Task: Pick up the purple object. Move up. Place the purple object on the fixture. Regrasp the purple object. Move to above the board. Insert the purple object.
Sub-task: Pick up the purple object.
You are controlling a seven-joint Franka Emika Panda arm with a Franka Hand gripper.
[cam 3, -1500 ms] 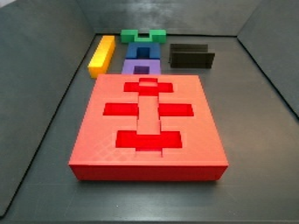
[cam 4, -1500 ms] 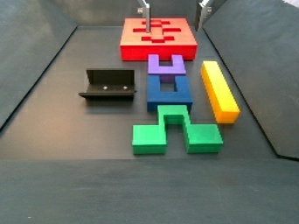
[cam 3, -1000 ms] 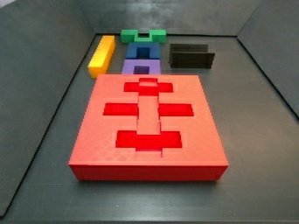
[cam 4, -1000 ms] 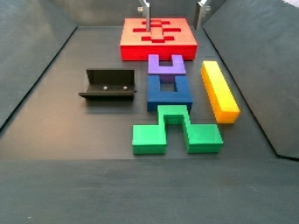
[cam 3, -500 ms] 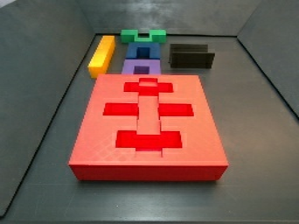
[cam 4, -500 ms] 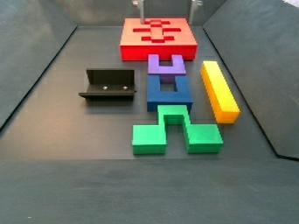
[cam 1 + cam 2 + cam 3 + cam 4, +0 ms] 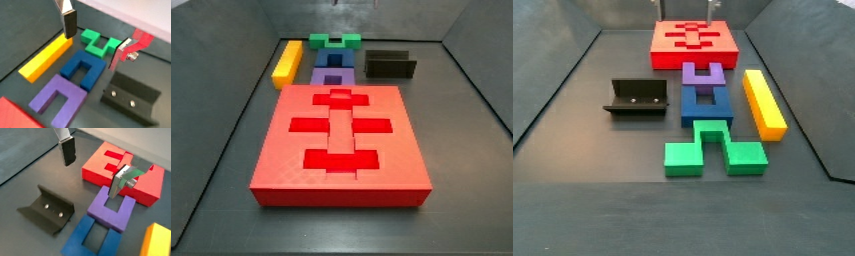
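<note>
Gripper (image 7: pixel 93 160) hangs spread and empty above the pieces; in a side view its fingers (image 7: pixel 711 8) barely show at the frame's top, shifted sideways from where they were 1.5 s ago, so it's likely lining up over the pick target. Left to right in that side view: fixture (image 7: pixel 636 97), then purple object (image 7: pixel 703 74) on the floor between board (image 7: pixel 695 40) and blue block (image 7: pixel 707 102), then yellow bar (image 7: pixel 763 102). Pick not yet begun.

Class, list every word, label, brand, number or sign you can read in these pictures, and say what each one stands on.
None: no readable text anywhere.
The board, purple object, fixture and the blue, green and yellow blocks are all plain.
The end effector, open above the blocks, bears no marking.
</note>
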